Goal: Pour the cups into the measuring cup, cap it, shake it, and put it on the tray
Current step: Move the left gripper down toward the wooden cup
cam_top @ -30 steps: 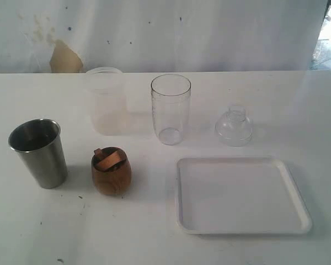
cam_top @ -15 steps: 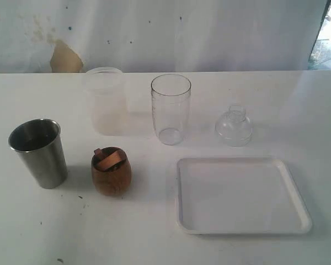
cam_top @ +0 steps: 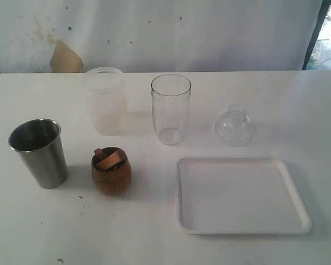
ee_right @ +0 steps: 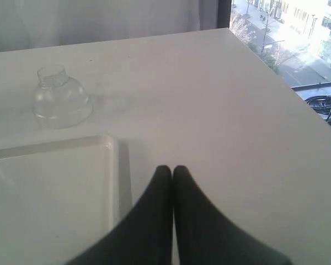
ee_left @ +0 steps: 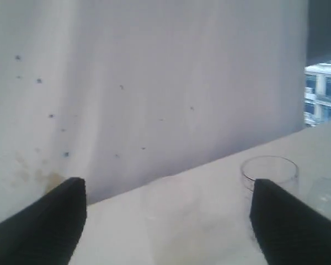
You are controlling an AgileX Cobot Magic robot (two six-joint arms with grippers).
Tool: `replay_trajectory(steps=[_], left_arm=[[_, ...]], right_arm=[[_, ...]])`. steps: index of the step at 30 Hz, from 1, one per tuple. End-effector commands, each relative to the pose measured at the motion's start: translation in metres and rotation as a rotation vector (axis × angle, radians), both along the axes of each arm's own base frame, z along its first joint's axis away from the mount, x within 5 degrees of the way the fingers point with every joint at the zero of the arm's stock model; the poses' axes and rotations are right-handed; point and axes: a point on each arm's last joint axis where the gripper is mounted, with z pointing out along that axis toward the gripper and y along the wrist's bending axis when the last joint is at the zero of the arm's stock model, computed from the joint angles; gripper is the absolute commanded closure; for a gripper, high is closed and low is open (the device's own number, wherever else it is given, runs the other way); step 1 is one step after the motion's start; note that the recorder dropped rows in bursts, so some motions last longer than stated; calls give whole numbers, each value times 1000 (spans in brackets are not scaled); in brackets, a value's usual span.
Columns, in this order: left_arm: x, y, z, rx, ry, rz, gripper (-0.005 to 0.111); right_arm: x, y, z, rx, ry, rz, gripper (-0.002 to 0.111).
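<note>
A white table (cam_top: pixel 154 243) stands before a white wall (cam_top: pixel 209 33) bearing a brown stain (cam_top: pixel 63 58).

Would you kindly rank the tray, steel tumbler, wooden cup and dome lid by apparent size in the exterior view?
tray
steel tumbler
wooden cup and dome lid: look alike, the lid standing farther back, so unranked
</note>
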Motion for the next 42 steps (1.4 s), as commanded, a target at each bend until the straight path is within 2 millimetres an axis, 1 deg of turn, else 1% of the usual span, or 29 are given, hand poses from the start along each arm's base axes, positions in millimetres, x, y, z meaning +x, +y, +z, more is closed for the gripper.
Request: replay_trajectory(steps=[1, 4, 5, 6, 9, 10, 11, 12, 13, 16, 18, 21, 24, 27, 31, 33, 35, 37, 42], left_arm=[[-8, -25, -17, 35, 62, -234, 29], [-6, -32, -29, -64, 191, -263, 29], [-6, -36, -39, -61, 241, -293, 29], [-9, -41, -47, -37, 254, -353, 29], [-18, -53, -63, -16, 282, -520, 29], [-20, -56, -79, 3, 344, -557, 29], [-20, -56, -91, 17, 404, -545, 29], [-18, -57, -98, 8, 443, -537, 29], [-17, -58, -106, 35, 456, -541, 29], [-10, -58, -118, 86, 462, -520, 29], [-3, -57, -134, 134, 480, -486, 29], [4, -61, -148, 169, 476, -498, 29], [15, -64, -152, 133, 410, -464, 29], [23, -62, -158, 99, 412, -395, 29], [31, -69, -166, 165, 412, -440, 28], [35, -70, -169, 171, 423, -440, 22], [39, -72, -174, 197, 423, -447, 9], [43, -74, -176, 201, 427, -448, 1], [53, -80, -179, 188, 423, -455, 1]], right_arm=[[0, 0, -1, -11, -7, 4, 108], [0, 0, -1, -11, -7, 4, 108], [0, 0, -1, -11, -7, 4, 108], [0, 0, -1, -11, -7, 4, 108], [0, 0, -1, -11, -7, 4, 108], [0, 0, -1, -11, -7, 4, 108], [0, 0, -1, -11, -7, 4, 108], [0, 0, -1, -11, -7, 4, 108], [0, 0, -1, -11, -7, 4, 108], [0, 0, -1, -11, -7, 4, 108], [0, 0, -1, -11, -7, 4, 108], [0, 0, -1, -11, -7, 4, 108], [0, 0, -1, -11, -7, 4, 108], [0, 0, -1, -11, -7, 4, 108], [0, 0, -1, -11, -7, 4, 108], [0, 0, -1, -11, -7, 4, 108], [0, 0, -1, -11, -7, 4, 108], [0, 0, -1, -11, -7, 4, 108], [0, 0, -1, -11, -7, 4, 108]])
